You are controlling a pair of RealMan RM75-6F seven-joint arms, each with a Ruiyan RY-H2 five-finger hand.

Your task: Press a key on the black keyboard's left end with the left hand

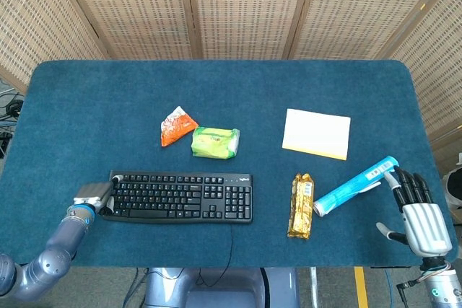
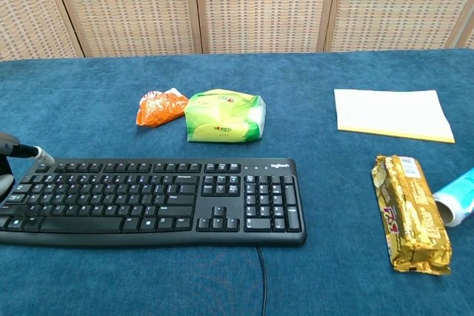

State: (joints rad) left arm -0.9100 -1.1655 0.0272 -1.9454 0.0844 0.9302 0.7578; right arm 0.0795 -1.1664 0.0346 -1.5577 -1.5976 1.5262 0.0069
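The black keyboard (image 1: 180,196) lies flat on the blue table (image 1: 216,91), near the front edge and left of centre, its long side parallel to that edge. Its cable (image 1: 232,239) runs from under its near edge toward the front edge.

The left hand (image 1: 92,198) sits at the keyboard's left end. In the chest view one fingertip (image 2: 41,155) points at the top-left corner key, just above or on it; contact cannot be confirmed. The remaining fingers of this hand are hidden beneath the hand's back in the head view and cut off by the frame edge in the chest view, so their spread cannot be determined. The hand holds no object.

Beyond the fingertip, further from the robot, an orange snack bag (image 1: 175,125) and a green packet (image 1: 215,142) lie touching side by side. Well to the right of the fingertip, past the keyboard's right end, a gold wrapped bar (image 1: 302,205) lies lengthwise. Just beside it lies a blue tube (image 1: 356,185), set diagonally. Behind these rests a pale yellow notepad (image 1: 316,133).

The right hand (image 1: 417,214) hovers palm down over the table's right front corner, fingers extended and slightly apart, gripping nothing. Its fingertips hover near the tube's far end.
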